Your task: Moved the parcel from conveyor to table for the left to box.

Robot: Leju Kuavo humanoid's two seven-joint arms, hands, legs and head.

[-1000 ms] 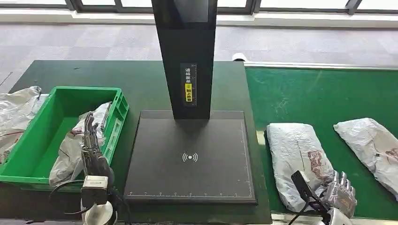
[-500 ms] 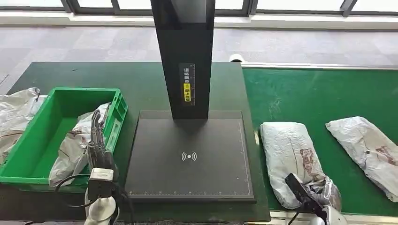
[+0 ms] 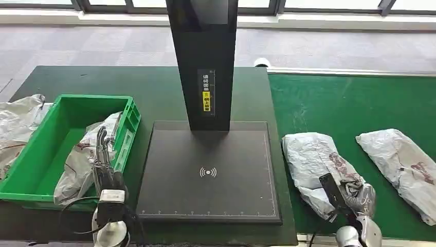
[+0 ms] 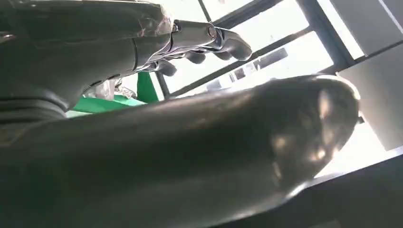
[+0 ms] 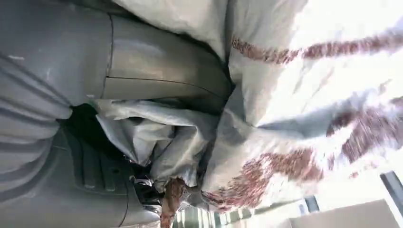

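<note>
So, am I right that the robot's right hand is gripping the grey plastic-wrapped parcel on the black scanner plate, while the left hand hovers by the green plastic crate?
Not quite: the grey plastic-wrapped parcel lies on the green conveyor belt, not the black scanner plate. The head view shows it. The right hand does grip it, and the left hand hovers by the green plastic crate.

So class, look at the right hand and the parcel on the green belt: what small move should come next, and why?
Probably a short lift. The right hand already grips the near end of the parcel, bunching its wrapping, while the rest lies on the belt. Raising it clear should let it swing over to the black pad.
</note>
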